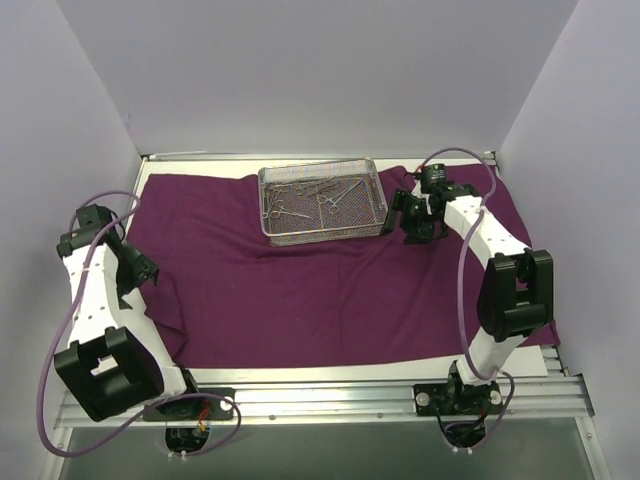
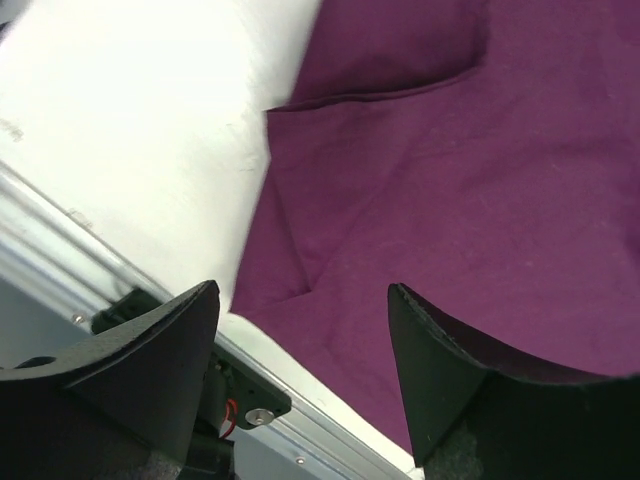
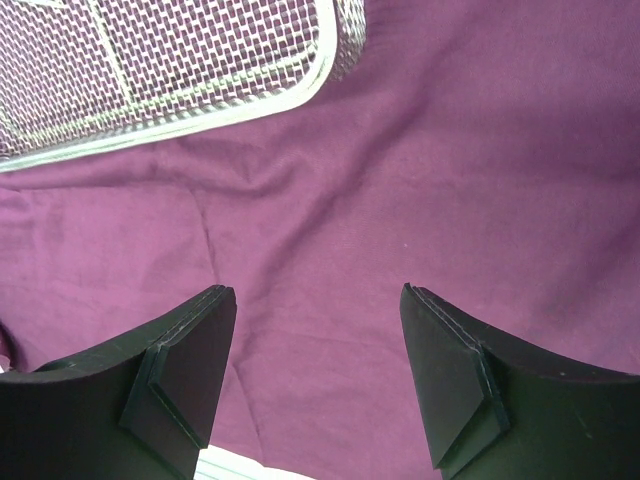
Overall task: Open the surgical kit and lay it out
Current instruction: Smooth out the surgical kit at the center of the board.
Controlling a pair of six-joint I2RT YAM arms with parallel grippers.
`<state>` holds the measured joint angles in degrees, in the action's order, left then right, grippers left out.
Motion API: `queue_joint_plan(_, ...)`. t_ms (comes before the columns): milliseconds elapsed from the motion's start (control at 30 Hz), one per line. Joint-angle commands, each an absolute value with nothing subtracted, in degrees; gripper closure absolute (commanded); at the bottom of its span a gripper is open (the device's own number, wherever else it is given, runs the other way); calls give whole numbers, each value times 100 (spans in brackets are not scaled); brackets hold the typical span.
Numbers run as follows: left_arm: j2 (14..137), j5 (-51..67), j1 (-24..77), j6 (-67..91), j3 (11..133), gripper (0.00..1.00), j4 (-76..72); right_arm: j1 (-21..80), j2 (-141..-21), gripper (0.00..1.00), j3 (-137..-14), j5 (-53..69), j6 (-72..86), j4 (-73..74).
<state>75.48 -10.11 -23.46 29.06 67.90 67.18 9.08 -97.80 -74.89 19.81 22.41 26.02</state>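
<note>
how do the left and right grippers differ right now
The left gripper hangs over the deep-purple cloth wrap's edge, white table showing beside it; the right gripper hangs over cloth next to the rectangular silver wire-mesh tray. The left sits at the near left; the right reaches farther back. Both have open fingers holding nothing.

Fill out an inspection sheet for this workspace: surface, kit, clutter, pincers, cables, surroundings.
Surface: white table, mostly covered by the cloth.
Job's things: purple cloth spread out, lightly wrinkled; mesh tray on its far part; instruments inside the tray.
Clutter: nothing seen.
Grippers: left pincer open, empty, over the cloth's left edge; right pincer open, empty, over the cloth beside the tray.
Cables: purple cables loop along both arms, off the tray.
Surroundings: white walls on three sides; metal rail at the near edge.
</note>
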Motion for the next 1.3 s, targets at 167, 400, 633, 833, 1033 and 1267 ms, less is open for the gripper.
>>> queue_joint_plan(167, 8611, 481, -2145, 2602, 6557, 57, 5538, 914, -9870, 32, -7840, 1925, 2197, 2611)
queue_joint_plan(400, 9596, 1756, -1837, 2443, 6636, 98, 4686, 888, -9589, 32, -7436, 1951, 2250, 2321)
queue_joint_plan(633, 10564, 1346, -1916, 2399, 6776, 98, 4746, 738, -9457, 32, -7295, 2030, 2241, 2241)
queue_joint_plan(833, 10942, 450, -2214, 2487, 7057, 98, 5334, 668, -9422, 32, -7233, 2100, 2241, 2188)
queue_joint_plan(1033, 10434, -833, -3154, 2689, 7075, 98, 6072, 685, -9545, 32, -7374, 2197, 2259, 2197)
queue_joint_plan(1267, 9291, -1811, -3903, 2532, 7690, 98, 6574, 817, -9773, 32, -7541, 2320, 2303, 2276)
